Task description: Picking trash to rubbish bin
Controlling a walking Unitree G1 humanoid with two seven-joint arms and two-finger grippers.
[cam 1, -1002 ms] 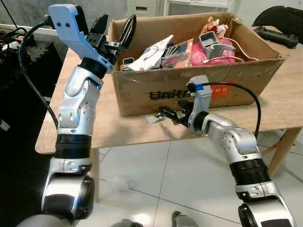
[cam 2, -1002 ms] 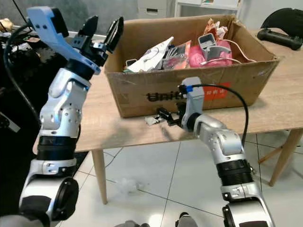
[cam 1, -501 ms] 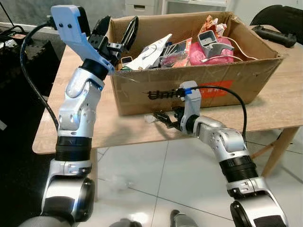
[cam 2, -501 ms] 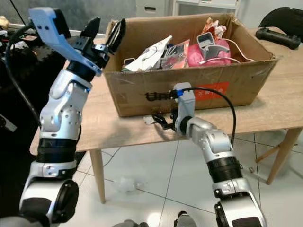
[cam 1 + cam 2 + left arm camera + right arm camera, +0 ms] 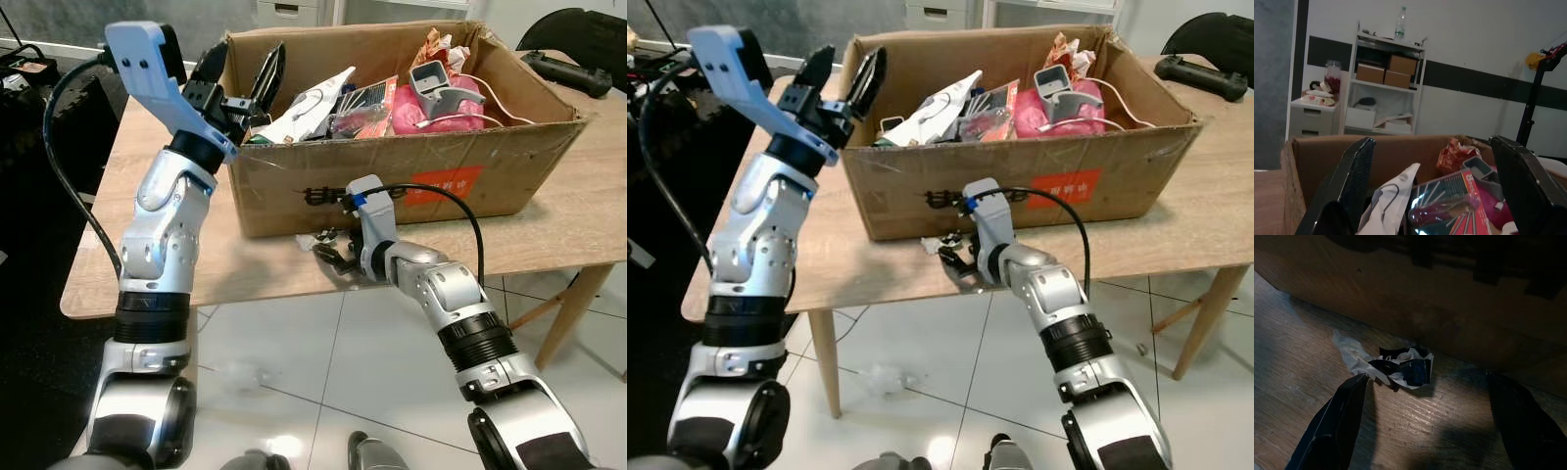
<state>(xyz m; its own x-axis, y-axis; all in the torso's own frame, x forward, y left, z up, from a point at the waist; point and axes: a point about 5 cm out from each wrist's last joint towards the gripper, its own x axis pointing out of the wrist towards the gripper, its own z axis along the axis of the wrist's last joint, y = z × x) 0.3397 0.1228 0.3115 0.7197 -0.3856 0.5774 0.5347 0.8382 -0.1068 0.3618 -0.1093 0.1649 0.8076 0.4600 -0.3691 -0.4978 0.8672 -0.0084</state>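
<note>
One crumpled wrapper (image 5: 1396, 364) lies on table (image 5: 245, 264), touching cardboard box (image 5: 490, 171) front. Right end effector (image 5: 1420, 431) spread wide, empty, straddling it: advance lower, then close. Left end effector (image 5: 235, 83) open, empty, above box corner.

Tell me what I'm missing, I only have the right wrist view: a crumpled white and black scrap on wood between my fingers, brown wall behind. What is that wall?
Observer: It is the front side of a cardboard box standing on a wooden table; the crumpled scrap lies on the table at its foot.
Operator: Is the box empty?
Observer: No, it holds trash already, including a white wrapper and a pink bag.
Operator: Where is the left arm?
Observer: The left gripper is raised at the box's left corner, fingers open, holding nothing.
Operator: Is my right gripper on the scrap?
Observer: The right gripper is open, with the scrap just ahead between the fingers, not gripped.
</note>
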